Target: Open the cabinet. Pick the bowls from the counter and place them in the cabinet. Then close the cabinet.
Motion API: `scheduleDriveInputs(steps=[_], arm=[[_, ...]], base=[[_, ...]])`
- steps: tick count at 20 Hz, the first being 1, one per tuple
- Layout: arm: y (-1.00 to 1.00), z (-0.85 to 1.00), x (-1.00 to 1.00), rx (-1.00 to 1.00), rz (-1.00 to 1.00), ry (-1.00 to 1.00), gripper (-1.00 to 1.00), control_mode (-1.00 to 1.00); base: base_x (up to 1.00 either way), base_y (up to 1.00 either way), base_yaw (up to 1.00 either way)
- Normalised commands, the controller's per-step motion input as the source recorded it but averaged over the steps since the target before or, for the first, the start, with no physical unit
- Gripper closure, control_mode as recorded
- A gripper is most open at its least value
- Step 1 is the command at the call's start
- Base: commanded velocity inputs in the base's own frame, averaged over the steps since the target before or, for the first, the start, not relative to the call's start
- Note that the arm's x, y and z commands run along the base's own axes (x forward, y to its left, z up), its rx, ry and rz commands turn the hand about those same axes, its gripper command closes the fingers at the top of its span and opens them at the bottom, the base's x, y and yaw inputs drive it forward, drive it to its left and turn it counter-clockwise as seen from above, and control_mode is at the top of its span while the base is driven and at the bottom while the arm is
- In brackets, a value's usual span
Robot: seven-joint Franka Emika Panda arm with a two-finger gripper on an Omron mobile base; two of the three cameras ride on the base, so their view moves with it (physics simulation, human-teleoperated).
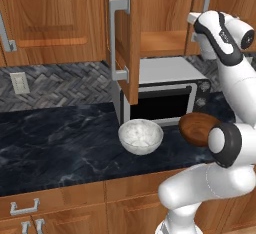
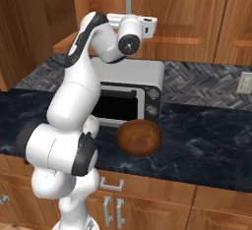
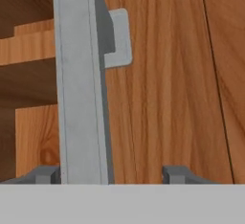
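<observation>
Now my two-finger gripper (image 3: pixel 110 174) sits at the bottom of the hand view with its dark fingertips (image 3: pixel 174 174) spread either side of the vertical silver bar handle (image 3: pixel 81 82) of the reddish-brown wooden wall cabinet's right door (image 3: pixel 162 84); the bar stands nearer the left tip, and I cannot tell whether either tip touches it yet. I judge the bar rigid and smooth, likely slippery, so I would pinch it across its flat faces near mid-length, away from the square mounting bracket (image 3: pixel 119 39) in the upper middle of that frame, and expect the door to swing stiffly on its hinges rather than give.

In the left base view the cabinet's left door (image 1: pixel 131 43) already hangs open at upper centre, baring the wooden shelf inside (image 1: pixel 162 42), which looks bare where I can see it. Below, on the long black marble-look counter (image 1: pixel 55 143), the whitish-grey speckled round bowl (image 1: pixel 140 136) sits upright and empty at centre frame, just in front of the silver toaster oven (image 1: pixel 165 90). The dark brown wooden bowl (image 2: pixel 139 137) is at centre of the right base view, also empty and sitting upright on the counter. Both bowls look light and rigid; the speckled one seems ceramic and breakable, best taken by its rim
</observation>
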Motion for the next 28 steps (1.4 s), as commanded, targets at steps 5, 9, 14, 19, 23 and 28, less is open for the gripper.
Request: scheduleDriveInputs(steps=[5,9,14,19,23,28], arm=[[0.01,-0.01,0.52,0.00,0.01,0.01,1.00,-1.00],[0.00,0.00,0.11,0.00,0.00,0.02,1.00,-1.00],[0.00,0.13,-0.11,0.00,0.00,0.03,1.00,-1.00],[-0.03,0.31,-0.35,-0.02,0.00,0.09,1.00,-1.00],[-0.25,0.23,-0.54,0.00,0.00,0.07,1.00,-1.00],[-0.52,0.21,-0.67,0.00,-0.01,0.02,1.00,-1.00]], base=[[0.00,0.00,0.00],[0.00,0.00,0.00],[0.00,0.00,0.00],[0.00,0.00,0.00],[0.00,0.00,0.00],[0.00,0.00,0.00]])
